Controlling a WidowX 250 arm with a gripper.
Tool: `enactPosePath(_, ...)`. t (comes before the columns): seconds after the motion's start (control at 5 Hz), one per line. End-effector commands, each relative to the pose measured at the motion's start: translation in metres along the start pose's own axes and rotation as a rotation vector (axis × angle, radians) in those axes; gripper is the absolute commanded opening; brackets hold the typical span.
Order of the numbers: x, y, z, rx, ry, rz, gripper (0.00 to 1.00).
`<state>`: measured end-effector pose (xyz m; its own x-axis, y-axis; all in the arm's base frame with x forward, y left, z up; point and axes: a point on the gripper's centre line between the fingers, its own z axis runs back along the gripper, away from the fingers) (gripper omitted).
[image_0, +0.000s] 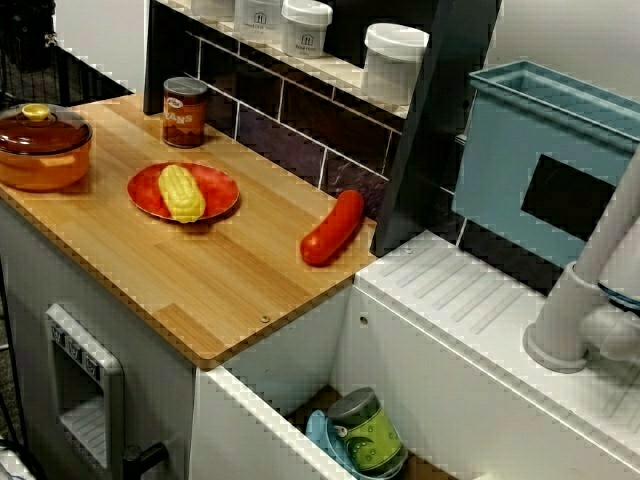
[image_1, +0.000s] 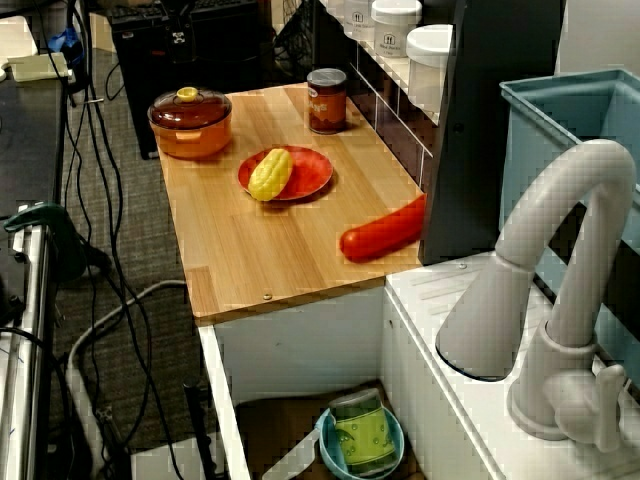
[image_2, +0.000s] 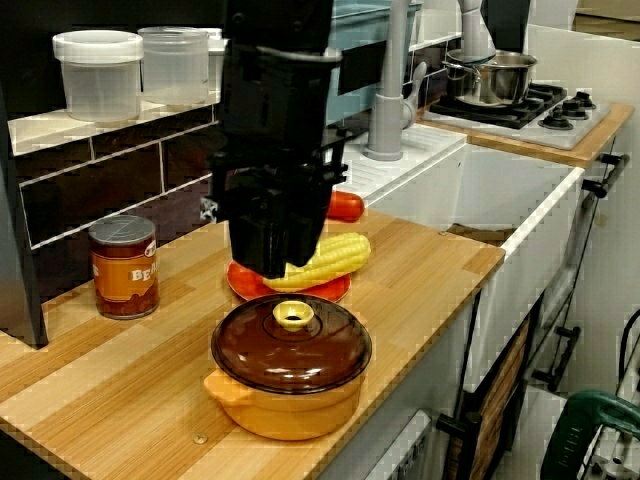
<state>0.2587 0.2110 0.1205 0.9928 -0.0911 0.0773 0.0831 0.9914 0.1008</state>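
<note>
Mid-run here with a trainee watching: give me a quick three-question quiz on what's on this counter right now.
1. True or false: the corn cob lies on the red plate.
2. Fill the gap: the orange pot has its lid ___ (on or off).
3. Pick one: where is the green can?
A) beside the orange pot
B) in the blue bowl down in the sink
C) on the red plate

Key: 1 true; 2 on; 3 B.
</note>
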Motion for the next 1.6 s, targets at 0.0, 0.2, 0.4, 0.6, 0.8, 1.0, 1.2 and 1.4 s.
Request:
enactPosePath(0.0, -0.001, 0.005, 0.008, 0.050, -0.034, -0.005, 1.00)
enactPosePath(0.2, -0.003, 0.002, 0.006, 0.054, -0.034, -0.016, 1.00)
enactPosePath(0.4, -0.005, 0.001, 0.003, 0.057, -0.036, -0.014, 1.00)
enactPosePath(0.6, -0.006, -0.002, -0.003, 0.064, -0.027, -0.015, 1.00)
enactPosePath(0.8, -0.005, -0.003, -0.002, 0.059, -0.028, -0.013, 1.00)
enactPosePath(1.0, -0.005, -0.004, -0.006, 0.057, -0.018, -0.016, 1.00)
enactPosePath(1.2, -0.006, -0.006, -0.009, 0.056, -0.012, -0.026, 1.00)
enactPosePath(1.4, -0.006, -0.007, -0.008, 0.032, -0.003, -0.044, 1.00)
